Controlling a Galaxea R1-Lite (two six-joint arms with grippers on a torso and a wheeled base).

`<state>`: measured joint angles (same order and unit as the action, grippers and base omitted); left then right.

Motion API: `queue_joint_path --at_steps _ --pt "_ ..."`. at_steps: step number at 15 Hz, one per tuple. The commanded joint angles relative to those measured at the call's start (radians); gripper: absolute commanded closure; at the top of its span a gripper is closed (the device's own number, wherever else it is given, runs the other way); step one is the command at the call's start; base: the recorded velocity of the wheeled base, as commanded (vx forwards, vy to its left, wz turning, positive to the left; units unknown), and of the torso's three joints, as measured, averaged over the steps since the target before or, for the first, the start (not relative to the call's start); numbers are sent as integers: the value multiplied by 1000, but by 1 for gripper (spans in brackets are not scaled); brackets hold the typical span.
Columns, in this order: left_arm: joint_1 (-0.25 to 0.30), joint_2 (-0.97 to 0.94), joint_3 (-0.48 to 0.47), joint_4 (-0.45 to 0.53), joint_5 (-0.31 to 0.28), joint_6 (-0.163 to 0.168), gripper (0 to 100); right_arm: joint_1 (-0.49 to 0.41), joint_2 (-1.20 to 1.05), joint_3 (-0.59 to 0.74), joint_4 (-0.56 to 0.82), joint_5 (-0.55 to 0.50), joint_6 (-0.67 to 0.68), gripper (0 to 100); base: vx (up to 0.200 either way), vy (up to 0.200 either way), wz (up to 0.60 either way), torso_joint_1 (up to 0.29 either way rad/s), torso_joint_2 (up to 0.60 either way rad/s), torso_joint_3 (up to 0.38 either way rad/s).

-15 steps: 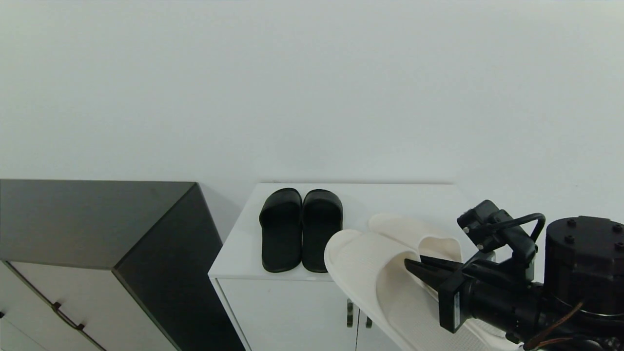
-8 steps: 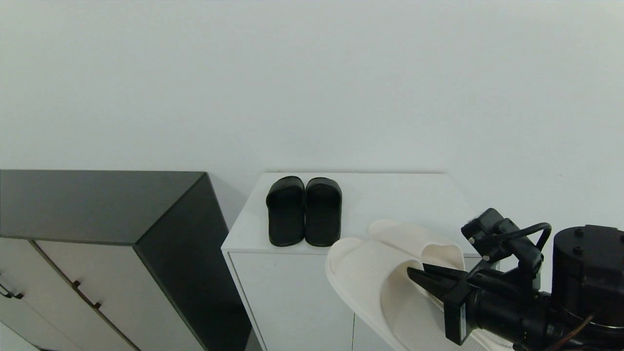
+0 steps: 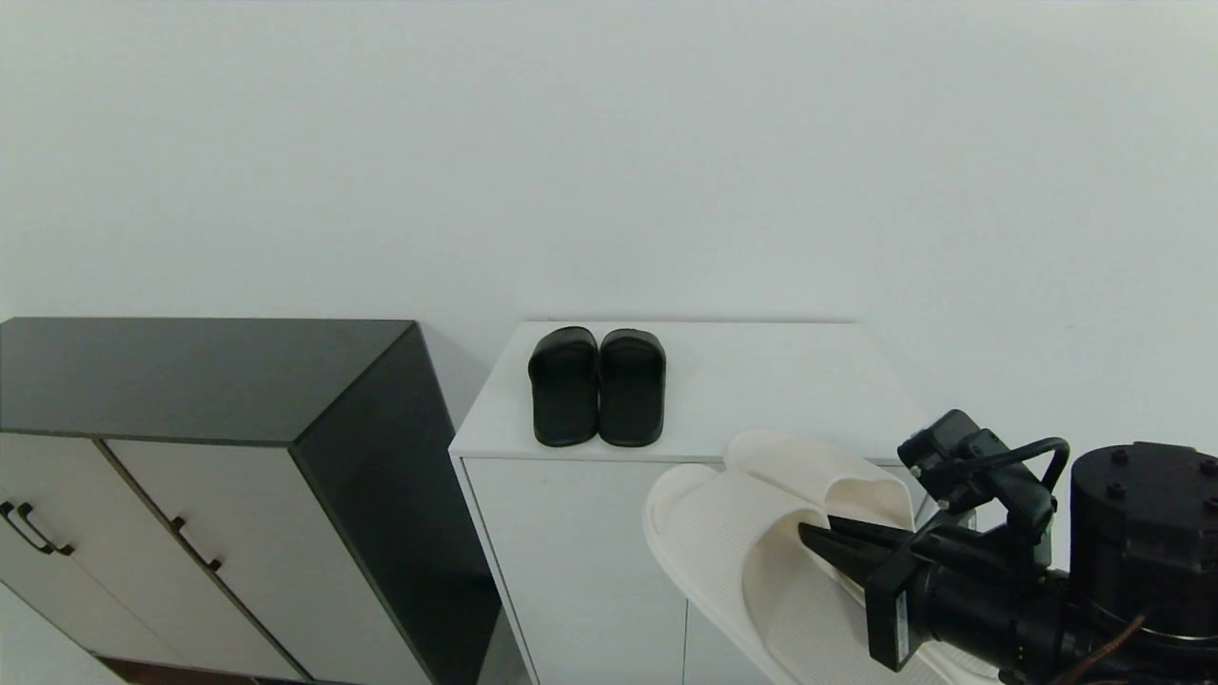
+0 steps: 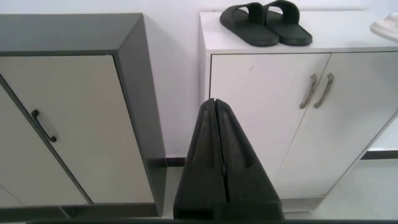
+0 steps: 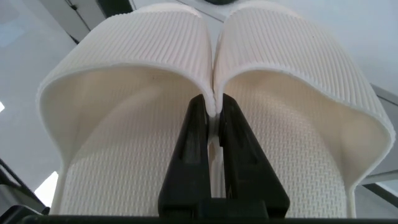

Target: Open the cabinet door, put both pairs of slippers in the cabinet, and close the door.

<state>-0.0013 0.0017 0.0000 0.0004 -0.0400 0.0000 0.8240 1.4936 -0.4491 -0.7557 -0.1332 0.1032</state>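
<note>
Your white cabinet (image 3: 780, 381), doors closed, carries the black slippers (image 3: 598, 385) on its left; right gripper (image 3: 811, 538) pinches the white slippers (image 3: 723, 533) near right, left gripper (image 4: 215, 109) clenched empty.

The right arm (image 3: 990, 604) is matte black. It has a drum-shaped joint housing (image 3: 1142, 514) with small screws on its top face and a boxy camera module (image 3: 952, 445) at the wrist. A black cable (image 3: 1023, 445) loops off the module, and a thin orange-brown wire (image 3: 1113, 636) runs below. The right end effector (image 3: 816, 540) and the left end effector (image 4: 214, 106) each have 2 tapered black fingers.
</note>
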Motion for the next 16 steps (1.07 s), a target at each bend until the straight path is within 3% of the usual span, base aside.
queue_joint_path --at_steps 1,9,16 --pt "0 0 0 0 0 0 100 0 5 1 -1 1 0 100 0 0 0 0 0 0" --pt "1 0 0 0 2 -8 100 1 23 7 -1 3 0 100 0 0 0 0 0 0" --pt "0 0 0 0 2 -9 100 1 25 9 -2 6 1 100 0 0 0 -155 350 191"
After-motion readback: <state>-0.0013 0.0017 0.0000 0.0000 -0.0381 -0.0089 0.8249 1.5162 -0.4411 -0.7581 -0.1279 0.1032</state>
